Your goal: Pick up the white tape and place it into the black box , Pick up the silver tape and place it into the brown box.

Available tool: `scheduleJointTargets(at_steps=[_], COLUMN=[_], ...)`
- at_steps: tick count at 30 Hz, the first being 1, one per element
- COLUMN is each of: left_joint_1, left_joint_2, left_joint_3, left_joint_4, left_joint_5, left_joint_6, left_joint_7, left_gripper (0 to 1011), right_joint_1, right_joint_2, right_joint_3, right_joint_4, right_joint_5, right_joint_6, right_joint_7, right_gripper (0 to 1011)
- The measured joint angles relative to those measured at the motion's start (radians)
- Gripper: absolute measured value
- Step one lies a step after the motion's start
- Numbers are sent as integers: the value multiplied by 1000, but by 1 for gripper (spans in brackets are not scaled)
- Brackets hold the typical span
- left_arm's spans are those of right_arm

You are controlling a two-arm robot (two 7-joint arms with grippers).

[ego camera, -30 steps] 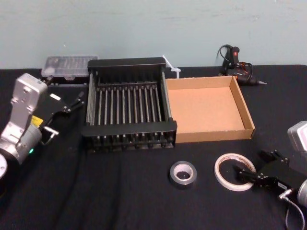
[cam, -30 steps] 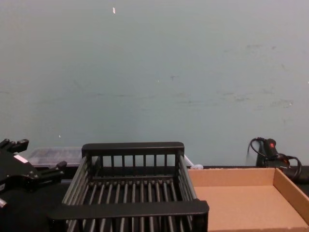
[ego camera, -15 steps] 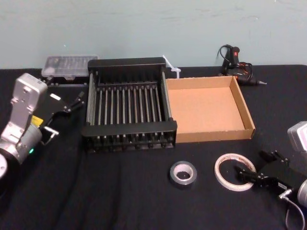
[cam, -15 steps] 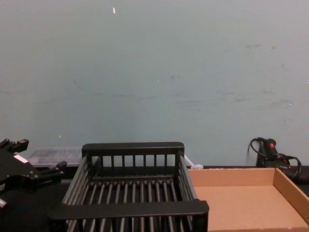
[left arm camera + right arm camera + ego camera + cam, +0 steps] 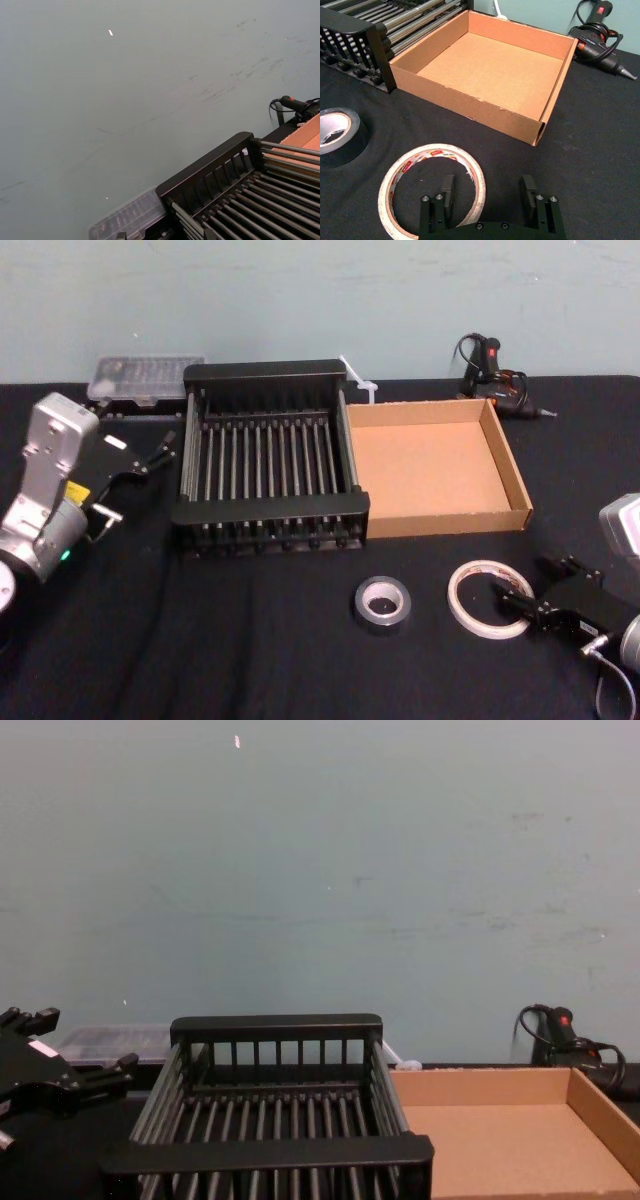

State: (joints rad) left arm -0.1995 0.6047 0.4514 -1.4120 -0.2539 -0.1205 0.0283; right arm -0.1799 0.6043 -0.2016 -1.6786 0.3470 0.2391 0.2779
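My right gripper (image 5: 487,192) — fingers spread, astride white tape's (image 5: 432,187) rim | silver tape (image 5: 382,602) beside | left gripper (image 5: 165,445) — open, parked by black box (image 5: 265,508)

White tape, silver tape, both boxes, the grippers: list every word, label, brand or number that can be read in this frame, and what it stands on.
None can be read.
white tape: red-orange printed marks around the roll, too small to read.
left gripper: a white label and a yellow sticker on the arm behind it, both too blurred to read.
silver tape, black box, brown box: no print visible.
right gripper: no marking visible.
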Motion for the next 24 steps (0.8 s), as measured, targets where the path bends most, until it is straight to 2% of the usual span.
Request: scheduleJointTargets(at_steps=[2, 4, 6, 8, 9, 11, 14, 15, 16, 18, 19, 23, 24], left_joint_1=[0, 0, 0, 0, 0, 0, 0, 0, 0, 0, 0, 0, 0], left_joint_2=[0, 0, 0, 0, 0, 0, 0, 0, 0, 0, 0, 0, 0], left_joint_3=[0, 0, 0, 0, 0, 0, 0, 0, 0, 0, 0, 0, 0], left_joint_4=[0, 0, 0, 0, 0, 0, 0, 0, 0, 0, 0, 0, 0], left_joint_5=[0, 0, 0, 0, 0, 0, 0, 0, 0, 0, 0, 0, 0], left_joint_6=[0, 0, 0, 0, 0, 0, 0, 0, 0, 0, 0, 0, 0], left_joint_7=[0, 0, 0, 0, 0, 0, 0, 0, 0, 0, 0, 0, 0], left_gripper=[1001, 1001, 1002, 1001, 1001, 1001, 1001, 1001, 1001, 1002, 1001, 1001, 1001], right_joint_1=[0, 0, 0, 0, 0, 0, 0, 0, 0, 0, 0, 0, 0], right_joint_2=[0, 0, 1, 1, 1, 1, 1, 1, 1, 1, 1, 1, 1], right_joint_3=[0, -1, -1, -1, -1, -1, -1, -1, -1, -1, -1, -1, -1], right_joint_4=[0, 0, -1, -1, -1, -1, -1, -1, -1, -1, -1, -1, -1], right_joint_5=[0, 1, 1, 1, 1, 1, 2, 2, 2, 2, 2, 2, 2], right_joint_6=[0, 0, 0, 0, 0, -1, -1, -1, -1, -1, -1, -1, -1], right_joint_7=[0, 0, -1, -1, -1, -1, -1, -1, -1, -1, -2, -2, -2], right_gripper=[816, 786, 704, 665, 605, 564, 446, 446, 385, 339, 276, 188, 126])
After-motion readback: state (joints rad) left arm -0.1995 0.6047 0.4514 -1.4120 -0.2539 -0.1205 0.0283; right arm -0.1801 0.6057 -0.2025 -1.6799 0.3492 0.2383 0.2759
